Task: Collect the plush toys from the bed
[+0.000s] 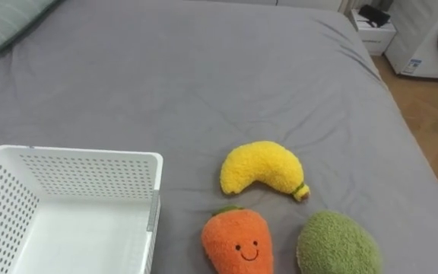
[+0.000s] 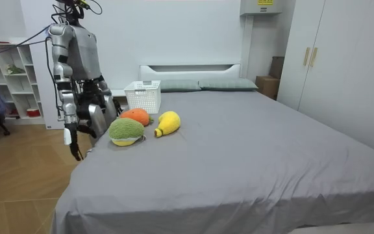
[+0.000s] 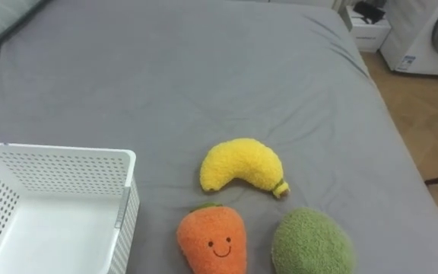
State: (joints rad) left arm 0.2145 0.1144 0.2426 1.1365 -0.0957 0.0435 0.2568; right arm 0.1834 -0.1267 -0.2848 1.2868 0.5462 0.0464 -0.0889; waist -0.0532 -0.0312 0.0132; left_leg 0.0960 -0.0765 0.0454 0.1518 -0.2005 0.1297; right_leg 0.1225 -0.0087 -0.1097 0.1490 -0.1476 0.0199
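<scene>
L eye view: looks like the very start of the task, nothing collected yet. White basket [image 1: 90, 176] at lower left on the grey bed [image 1: 204, 76], empty inside. All 3 toys out on the bed, to the basket's right: yellow banana plush [image 1: 261, 168] farthest up, orange carrot plush [image 1: 238, 245] below it and nearest the basket, green avocado plush [image 1: 337, 248] at lower right, just beside the carrot plush. None touching the basket. Banana plush just apart from the other two. Room view: stands upright at the bedside on the room view's left, facing the bed, with toys and basket right in front, near that edge, and the basket toward the headboard [image 2: 190, 67]. R arm straight down along the body. R hand [image 2: 76, 148] hangs low beside the bed edge, well apart from every toy, nothing visible in it. Open or closed: fully open. R eye view: same layout, basket empty, 3 toys loose beside it. Left to do, prob. everything: raise an arm, reach fwd, take a toy (carrot plush closest to the basket), drop it in, then repeat for the other 2.
</scene>
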